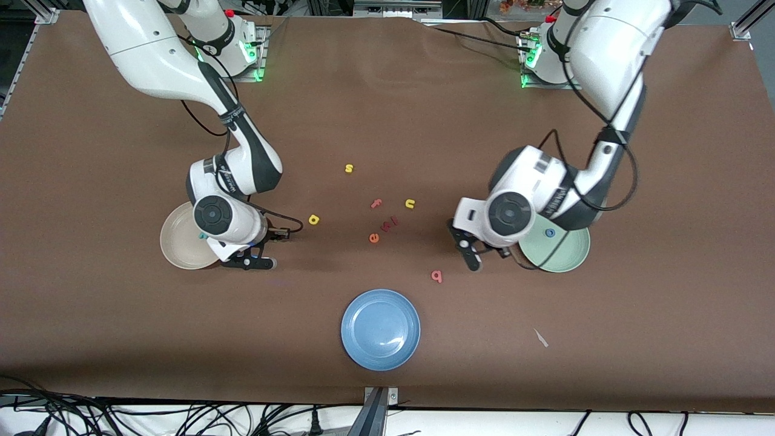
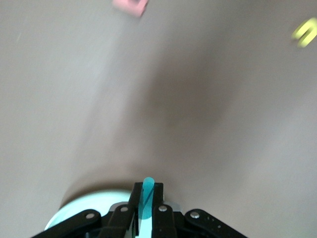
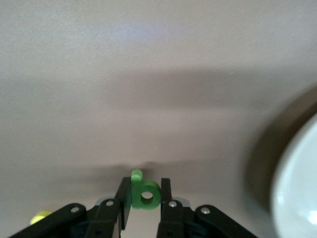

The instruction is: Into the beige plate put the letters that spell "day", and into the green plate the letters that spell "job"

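The right arm's wrist covers the edge of the beige plate toward the left arm's end of the surface. The left arm likewise hides part of the green plate. In the left wrist view the teal letter between the jaws is partly hidden by the fingers, so its shape cannot be read, and a pink piece and a yellow piece are blurred smears. In the right wrist view a yellow letter peeks out, mostly hidden.

Right tool pinching green "d" beside beige plate.
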You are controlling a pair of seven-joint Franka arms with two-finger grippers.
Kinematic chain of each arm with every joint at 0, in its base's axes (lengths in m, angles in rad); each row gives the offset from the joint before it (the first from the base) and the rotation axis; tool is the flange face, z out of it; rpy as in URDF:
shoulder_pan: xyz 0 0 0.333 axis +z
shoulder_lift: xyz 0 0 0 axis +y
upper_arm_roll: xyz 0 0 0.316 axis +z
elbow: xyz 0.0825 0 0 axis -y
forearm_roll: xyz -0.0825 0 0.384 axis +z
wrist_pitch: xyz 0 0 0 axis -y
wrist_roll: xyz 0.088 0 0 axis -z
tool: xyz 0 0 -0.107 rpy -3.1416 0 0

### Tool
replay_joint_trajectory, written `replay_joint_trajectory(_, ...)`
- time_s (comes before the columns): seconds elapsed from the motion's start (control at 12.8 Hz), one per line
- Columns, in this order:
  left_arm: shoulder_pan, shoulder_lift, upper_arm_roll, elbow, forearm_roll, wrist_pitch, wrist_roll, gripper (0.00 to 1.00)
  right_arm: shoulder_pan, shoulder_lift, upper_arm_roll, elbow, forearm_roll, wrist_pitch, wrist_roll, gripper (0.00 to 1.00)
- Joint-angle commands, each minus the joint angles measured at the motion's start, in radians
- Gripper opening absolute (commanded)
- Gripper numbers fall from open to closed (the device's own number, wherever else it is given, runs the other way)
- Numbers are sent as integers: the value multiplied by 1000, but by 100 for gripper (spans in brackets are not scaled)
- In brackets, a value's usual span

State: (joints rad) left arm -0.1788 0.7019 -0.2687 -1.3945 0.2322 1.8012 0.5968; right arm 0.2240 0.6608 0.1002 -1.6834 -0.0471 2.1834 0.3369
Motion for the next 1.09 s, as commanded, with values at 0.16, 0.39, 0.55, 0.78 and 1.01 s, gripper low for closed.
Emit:
replay_joint_trajectory(0.16, 68, -39, 0, -83, 88, -36, 32, 0, -12, -87, -80, -25, 12, -119, -255, 18)
replay_joint_trajectory(0.39, 122, -39, -6, -120, 101, -20, 35, 0, -14, -183, -117, -164, 12, -27, -328, 18)
replay_joint_trajectory(0.55, 124, -39, -4, -153, 102, 28, 37, 0, -14, -239, -152, -290, 12, 100, -412, 18)
replay_joint_trajectory(0.78, 154, -39, -3, -231, 108, 140, 37, 0, -15, -260, -197, -387, 15, 239, -533, 18)
replay_joint_trajectory(1.01, 173, -39, -6, -271, 153, 196, 37, 0, -23, -257, -212, -391, 71, 248, -639, 18)
